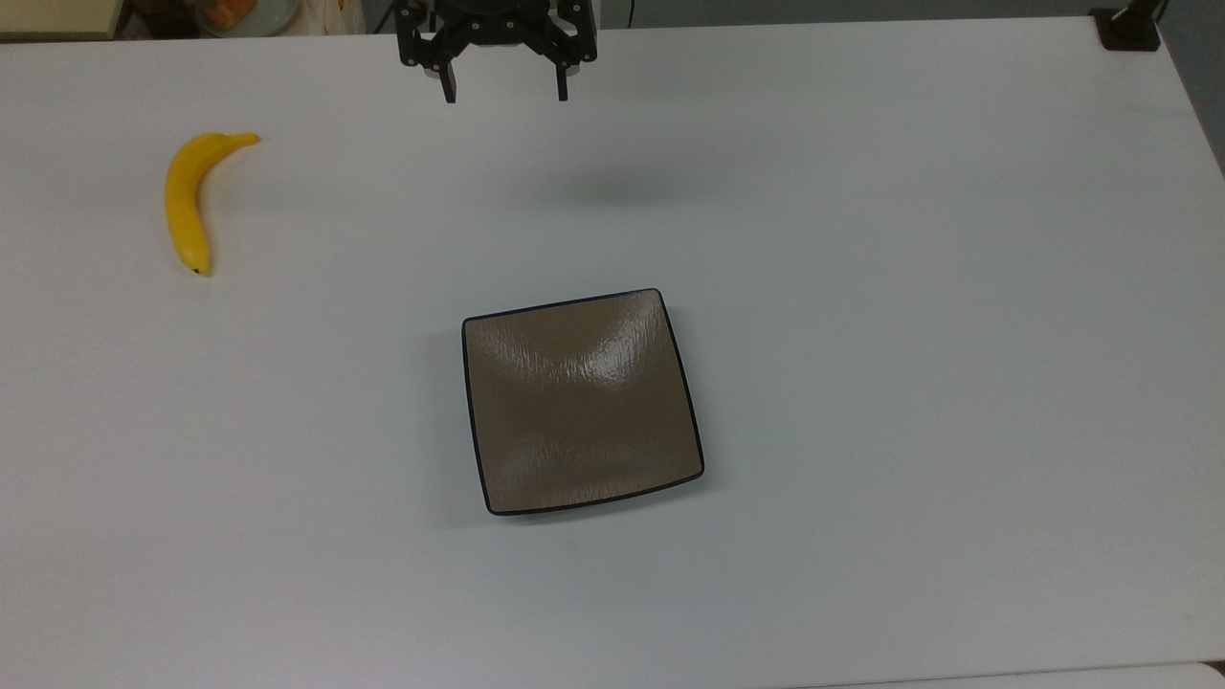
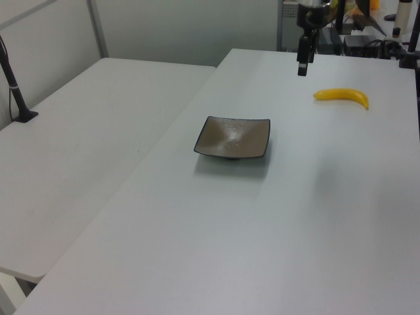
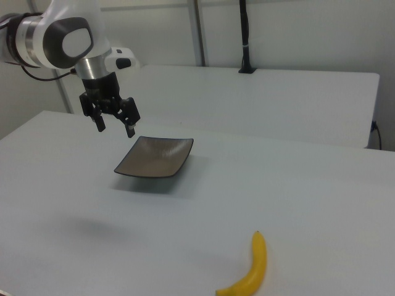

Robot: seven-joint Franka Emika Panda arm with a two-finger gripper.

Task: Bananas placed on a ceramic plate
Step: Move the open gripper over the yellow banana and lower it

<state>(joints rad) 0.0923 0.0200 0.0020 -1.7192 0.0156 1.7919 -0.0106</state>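
Your gripper [image 1: 503, 96] is hanging in the air above the desk [image 1: 909, 287] with its jaws spread wide apart and nothing between them. In the top view you are seeing it at the upper edge, a little to the top view's left of centre, fingertips [image 1: 447, 96] pointing down toward the white surface; its soft shadow is lying on the desk below it. In the right view the gripper [image 3: 115, 130] is sitting under the white arm [image 3: 62, 37], with both dark fingers showing clear space between them. In the left view the gripper [image 2: 302, 71] is appearing edge-on near the far end of the desk.

The ceramic plate [image 1: 580, 399] is resting flat on the desk near the middle of the top view, well apart from the gripper. It is square with rounded corners, glossy brown with a thin dark rim, and it is carrying nothing. You are seeing the same plate in the left view [image 2: 233, 137] and the right view [image 3: 154, 156].

The bananas [image 1: 187, 203], a single yellow curved fruit, are lying on the bare desk at the top view's left, well away from both the plate and the gripper. In the left view the fruit [image 2: 342, 96] is lying to the left view's right of the gripper; in the right view it [image 3: 252, 271] is lying near the bottom edge.

A second white desk [image 2: 79, 151] is standing beside yours, with a black post [image 2: 14, 82] on it.
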